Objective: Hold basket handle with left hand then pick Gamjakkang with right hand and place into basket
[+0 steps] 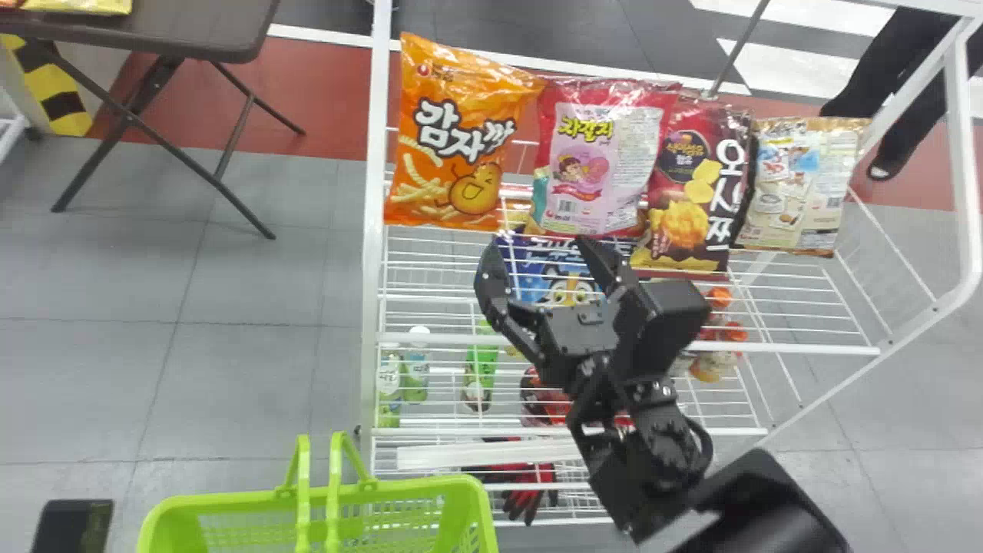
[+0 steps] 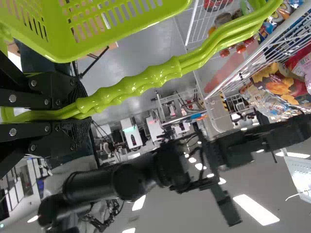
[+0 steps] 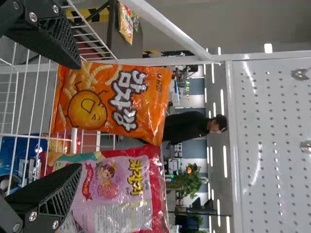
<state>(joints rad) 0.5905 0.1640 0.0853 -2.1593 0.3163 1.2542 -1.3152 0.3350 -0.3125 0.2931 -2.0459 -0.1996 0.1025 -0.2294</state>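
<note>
So the biggest thing by far is the white wire rack [image 1: 814, 349], spread out under and ahead of the right claw [image 1: 540, 250]. Next up is a dark folding table [image 1: 192, 31], well off to that claw's left and farther out. Then there's the lime green basket [image 1: 430, 485], lower down and to its left. The left claw [image 2: 80, 110] is pinched around the basket's pair of handles [image 1: 333, 491], both gripped together. The right claw, meanwhile, is spread wide with nothing in it.

Now the snacks. The Gamjakkang [image 1: 461, 130], that orange bag, is propped up on the rack's top shelf, ahead of the right claw and a bit left, not touching it. The pink bag [image 1: 607, 165] is right beside it, ahead and slightly right of the claw, then a dark red bag [image 1: 680, 200] and a beige one [image 1: 799, 184] farther right. A blue bag [image 1: 549, 273] sits lower, visible between the claw's fingers. Smallest is a green bottle [image 1: 482, 365], lower still and a touch left of the claw.
</note>
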